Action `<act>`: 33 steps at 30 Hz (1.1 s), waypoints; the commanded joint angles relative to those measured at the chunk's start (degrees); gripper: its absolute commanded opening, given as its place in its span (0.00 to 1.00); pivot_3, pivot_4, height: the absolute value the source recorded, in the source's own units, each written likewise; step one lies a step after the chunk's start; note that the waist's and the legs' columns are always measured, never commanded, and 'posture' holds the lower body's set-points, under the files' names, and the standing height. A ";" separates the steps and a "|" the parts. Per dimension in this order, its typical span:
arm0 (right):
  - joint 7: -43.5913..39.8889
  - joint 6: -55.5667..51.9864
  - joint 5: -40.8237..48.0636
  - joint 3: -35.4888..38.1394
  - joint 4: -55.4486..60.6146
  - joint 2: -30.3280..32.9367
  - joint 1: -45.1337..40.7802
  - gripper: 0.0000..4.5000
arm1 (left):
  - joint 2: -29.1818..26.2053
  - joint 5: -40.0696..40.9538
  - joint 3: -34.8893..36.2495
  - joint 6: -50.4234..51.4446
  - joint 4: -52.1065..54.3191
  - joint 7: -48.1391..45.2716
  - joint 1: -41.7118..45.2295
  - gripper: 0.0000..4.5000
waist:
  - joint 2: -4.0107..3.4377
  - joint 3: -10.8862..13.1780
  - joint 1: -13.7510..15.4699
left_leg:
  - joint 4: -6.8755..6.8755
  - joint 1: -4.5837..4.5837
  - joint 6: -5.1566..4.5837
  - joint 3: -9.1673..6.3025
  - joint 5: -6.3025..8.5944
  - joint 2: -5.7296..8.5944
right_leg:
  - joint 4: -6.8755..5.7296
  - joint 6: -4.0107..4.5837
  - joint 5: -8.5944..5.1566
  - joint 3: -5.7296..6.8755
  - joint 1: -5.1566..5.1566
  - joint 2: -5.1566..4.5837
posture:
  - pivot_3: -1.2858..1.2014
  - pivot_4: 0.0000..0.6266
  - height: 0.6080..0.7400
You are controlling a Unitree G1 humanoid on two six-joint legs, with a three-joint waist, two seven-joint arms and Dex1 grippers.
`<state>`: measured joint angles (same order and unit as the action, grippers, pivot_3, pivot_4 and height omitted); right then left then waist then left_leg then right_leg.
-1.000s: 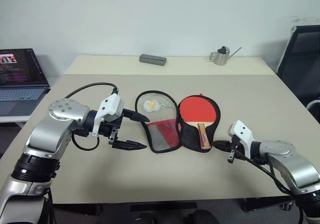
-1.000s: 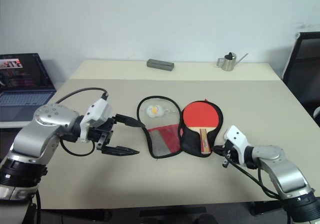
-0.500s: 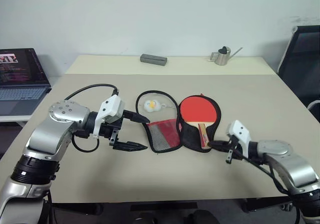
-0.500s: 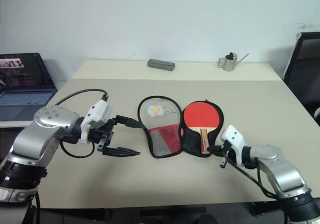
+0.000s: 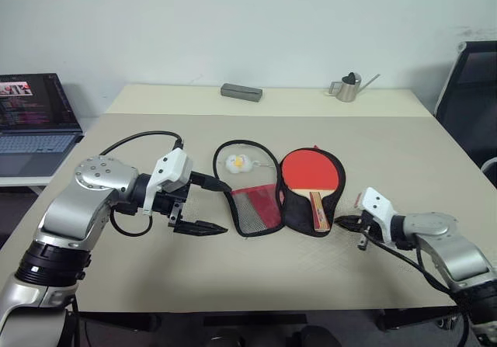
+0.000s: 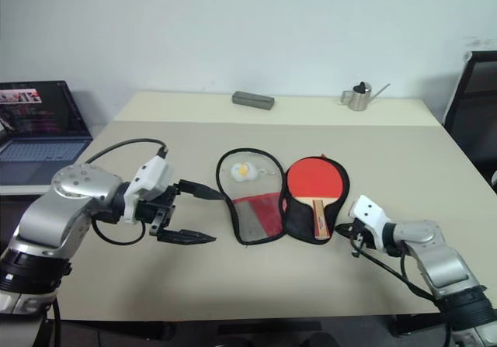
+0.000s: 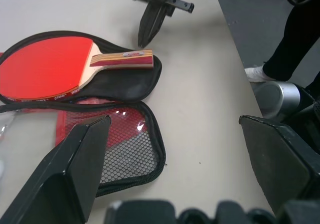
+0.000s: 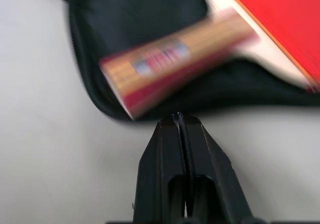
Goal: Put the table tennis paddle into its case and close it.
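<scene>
Both hands flank the case (image 5: 264,196); right hand (image 8: 178,118) at its edge.

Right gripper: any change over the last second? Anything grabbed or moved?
The right gripper, shut and empty, nudged toward the handle end of the case half a second ago, then eased back to nearly where it began, its tip just short of the rim. Nothing was grabbed or released. The left gripper stayed open beside the case; the paddle still lies in the open case.
</scene>
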<state>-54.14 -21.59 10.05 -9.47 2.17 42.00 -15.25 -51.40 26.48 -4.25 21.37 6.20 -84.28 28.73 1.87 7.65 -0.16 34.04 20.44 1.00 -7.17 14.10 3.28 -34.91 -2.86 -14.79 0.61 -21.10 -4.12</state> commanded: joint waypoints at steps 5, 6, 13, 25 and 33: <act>-1.67 0.86 0.22 -0.31 3.37 -0.40 -1.61 0.01 | -1.02 -0.19 1.07 -0.91 0.53 -0.40 0.29 1.00 | 0.02 -0.02 0.07 | 0.01 -0.01 0.00 -0.01 0.00 0.01 | 0.01 0.00 0.00 -0.01 0.01 -0.01 | 0.52 0.24 1.00; -1.80 0.78 0.29 -0.29 3.57 -0.36 -1.46 0.01 | -1.05 -0.21 1.12 -0.93 0.57 -0.35 0.20 1.00 | 0.02 -0.02 0.06 | 0.01 -0.01 0.00 -0.02 0.00 0.00 | 0.01 0.00 0.00 -0.01 0.01 -0.01 | 0.52 0.24 1.00; -1.89 0.79 0.48 0.70 4.52 -0.33 -1.27 0.01 | -0.68 -0.26 2.54 -0.43 -0.17 2.15 -0.24 1.00 | 0.02 -0.02 0.04 | 0.01 -0.03 0.00 -0.02 0.00 0.00 | 0.00 0.00 0.00 -0.02 0.00 -0.01 | 0.52 0.24 1.00; -4.25 -14.86 19.31 9.13 16.78 -0.69 -6.15 0.01 | -0.51 -1.78 13.33 0.27 -9.50 17.27 -5.70 1.00 | -0.18 0.11 -0.05 | 0.00 -0.11 0.00 -0.06 0.01 -0.04 | 0.01 -0.01 0.01 -0.06 -0.07 -0.06 | 0.52 0.24 1.00; -6.24 -14.48 18.64 5.68 14.20 -1.15 -14.67 0.01 | -2.29 -14.85 8.11 -14.00 -17.88 20.32 -9.49 1.00 | -0.18 0.12 0.24 | 0.00 -0.09 0.01 -0.12 0.01 -0.02 | 0.01 0.01 0.00 -0.03 -0.09 -0.14 | 0.52 0.24 1.00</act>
<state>-59.59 -37.01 28.33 -3.76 16.55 41.06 -28.72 -52.93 14.96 4.86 11.98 -10.96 -64.55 18.70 1.68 7.77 0.07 34.04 20.36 1.02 -7.28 14.11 3.27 -34.89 -2.84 -14.78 0.57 -21.19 -4.27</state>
